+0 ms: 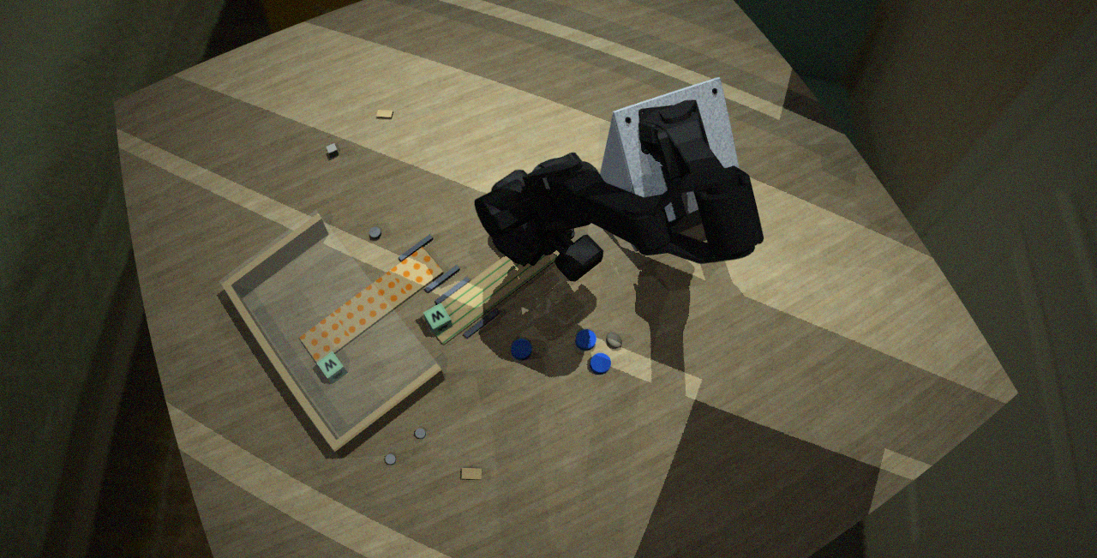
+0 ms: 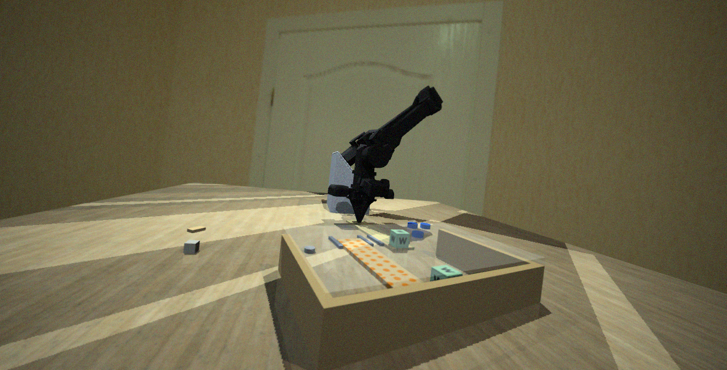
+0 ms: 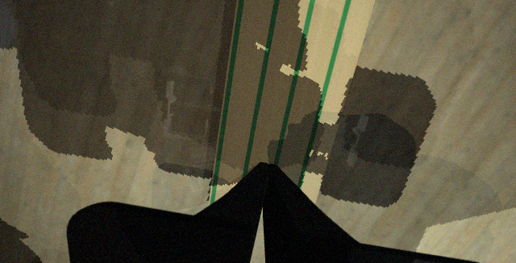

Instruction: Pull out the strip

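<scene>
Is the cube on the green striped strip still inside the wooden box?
No, the mint cube on the green-striped strip sits just outside the open-sided wooden tray.

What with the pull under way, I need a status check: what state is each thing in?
Pincer: shut, tips on green-lined strip.
Green-lined strip: flat, mostly outside the tray.
Green-strip cube: upright on the strip's end.
Dotted strip: flat, mostly inside the tray.
Dotted-strip cube: upright beside the strip.
</scene>
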You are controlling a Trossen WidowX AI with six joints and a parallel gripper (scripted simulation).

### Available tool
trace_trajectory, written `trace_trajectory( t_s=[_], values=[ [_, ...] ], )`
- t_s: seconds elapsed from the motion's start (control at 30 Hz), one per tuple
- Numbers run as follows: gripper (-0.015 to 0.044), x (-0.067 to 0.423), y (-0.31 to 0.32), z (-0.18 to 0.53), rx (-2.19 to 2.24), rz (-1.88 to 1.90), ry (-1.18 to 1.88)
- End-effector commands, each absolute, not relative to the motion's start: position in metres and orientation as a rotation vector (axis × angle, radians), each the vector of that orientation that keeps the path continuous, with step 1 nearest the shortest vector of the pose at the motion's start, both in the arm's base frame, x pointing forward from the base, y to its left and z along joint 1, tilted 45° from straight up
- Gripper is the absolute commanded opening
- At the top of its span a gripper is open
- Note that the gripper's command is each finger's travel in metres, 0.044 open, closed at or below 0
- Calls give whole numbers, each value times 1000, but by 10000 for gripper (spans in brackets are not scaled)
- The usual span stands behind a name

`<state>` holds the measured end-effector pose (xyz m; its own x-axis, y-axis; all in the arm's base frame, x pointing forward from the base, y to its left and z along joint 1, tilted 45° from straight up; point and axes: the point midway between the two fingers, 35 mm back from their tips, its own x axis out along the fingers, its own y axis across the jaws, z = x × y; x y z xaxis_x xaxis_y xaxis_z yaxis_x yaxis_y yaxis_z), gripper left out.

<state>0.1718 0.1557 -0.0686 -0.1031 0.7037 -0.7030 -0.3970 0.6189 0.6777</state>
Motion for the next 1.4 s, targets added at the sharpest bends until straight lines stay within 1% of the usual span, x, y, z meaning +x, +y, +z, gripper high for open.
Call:
trace_trajectory(
  t_s=[0.0,0.63,0.67,0.83,0.97,1.1,1.37],
  values=[
    [0,164,156,-71,281,953,1414],
    [0,164,156,-71,281,953,1414],
    [0,172,154,-68,282,947,1391],
    [0,178,128,-41,279,951,1412],
    [0,179,126,-39,279,952,1412],
    [105,196,134,-37,373,865,1474],
    [315,223,140,-29,381,856,1478]
  ],
)
